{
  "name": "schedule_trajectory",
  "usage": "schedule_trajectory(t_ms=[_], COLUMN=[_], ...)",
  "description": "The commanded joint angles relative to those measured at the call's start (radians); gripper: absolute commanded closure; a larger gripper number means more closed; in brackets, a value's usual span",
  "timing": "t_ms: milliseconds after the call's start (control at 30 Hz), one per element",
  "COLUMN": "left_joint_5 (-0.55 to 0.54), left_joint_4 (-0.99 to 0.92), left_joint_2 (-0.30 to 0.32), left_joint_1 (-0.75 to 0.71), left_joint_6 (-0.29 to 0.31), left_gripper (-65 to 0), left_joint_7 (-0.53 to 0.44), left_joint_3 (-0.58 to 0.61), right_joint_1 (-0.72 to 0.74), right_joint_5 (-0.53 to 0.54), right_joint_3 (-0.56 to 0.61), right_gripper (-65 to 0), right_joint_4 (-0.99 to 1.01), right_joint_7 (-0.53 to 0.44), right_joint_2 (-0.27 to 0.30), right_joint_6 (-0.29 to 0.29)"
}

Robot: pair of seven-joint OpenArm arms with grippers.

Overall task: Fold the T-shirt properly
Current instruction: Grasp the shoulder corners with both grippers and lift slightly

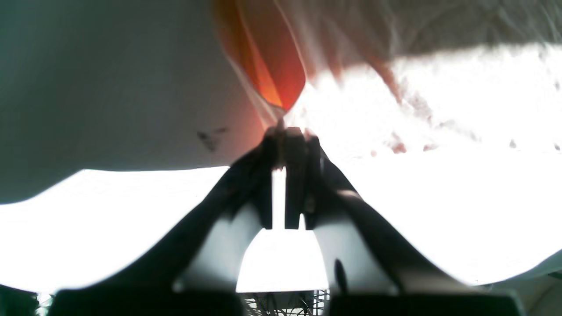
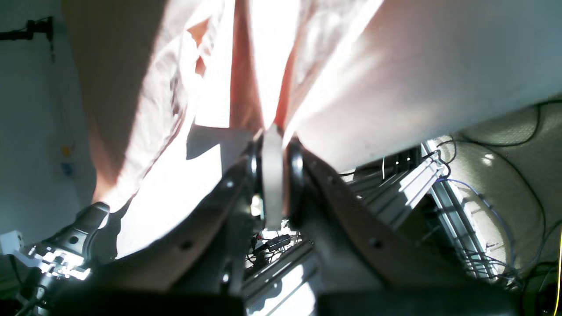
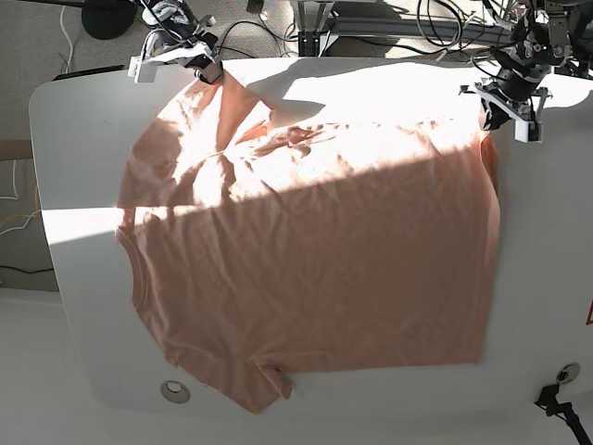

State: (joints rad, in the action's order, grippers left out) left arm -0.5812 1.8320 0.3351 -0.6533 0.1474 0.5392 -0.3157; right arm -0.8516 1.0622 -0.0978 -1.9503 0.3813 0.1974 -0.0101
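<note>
Here, one salmon-pink cotton T-shirt (image 3: 315,269) lies on one white table (image 3: 74,120), two claws, left claw (image 1: 287,131) and right claw (image 2: 274,131), each pinching its edge.

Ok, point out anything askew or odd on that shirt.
The T-shirt lies crooked on the table. The corner pinched by the right gripper is pulled into a taut peak, with bunched wrinkles beside it. No damage shows.

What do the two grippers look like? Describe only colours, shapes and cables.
Left gripper: black tapering fingers with pale grey inner panels. Right gripper: dark fingers dotted with small holes or screws, and a pale strip between them. In the base view both wrists carry white brackets on dark links, with black cables behind.
</note>
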Motion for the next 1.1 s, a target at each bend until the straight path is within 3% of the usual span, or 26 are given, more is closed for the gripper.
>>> schedule_trajectory(t_ms=[0, 200, 367, 900, 1067], left_joint_5=[-0.006, -0.007, -0.007, -0.004, -0.003], left_joint_4=[0.033, 0.036, 0.068, 0.074, 0.071], left_joint_2=[0.012, 0.009, 0.008, 0.006, 0.006], left_joint_1=[-0.030, -0.145, -0.170, 0.211, 0.300], left_joint_6=[-0.002, -0.001, -0.001, -0.001, -0.002], left_gripper=[0.0, 0.0, 0.0, 0.0, 0.0], left_joint_7=[-0.014, -0.014, -0.014, -0.014, -0.014], left_joint_3=[-0.049, -0.109, -0.107, -0.026, 0.011], right_joint_1=[-0.038, -0.131, -0.103, 0.233, 0.375], right_joint_5=[0.005, 0.003, 0.003, 0.011, 0.011], right_joint_3=[-0.003, -0.004, -0.004, 0.000, -0.006], right_gripper=[0.0, 0.0, 0.0, 0.0, 0.0], right_joint_4=[-0.024, -0.053, -0.064, -0.057, -0.053], right_joint_7=[-0.008, -0.009, -0.011, 0.000, 0.068], right_joint_2=[0.003, 0.003, 0.003, 0.024, 0.024], right_joint_6=[0.014, 0.015, 0.015, 0.014, 0.006])
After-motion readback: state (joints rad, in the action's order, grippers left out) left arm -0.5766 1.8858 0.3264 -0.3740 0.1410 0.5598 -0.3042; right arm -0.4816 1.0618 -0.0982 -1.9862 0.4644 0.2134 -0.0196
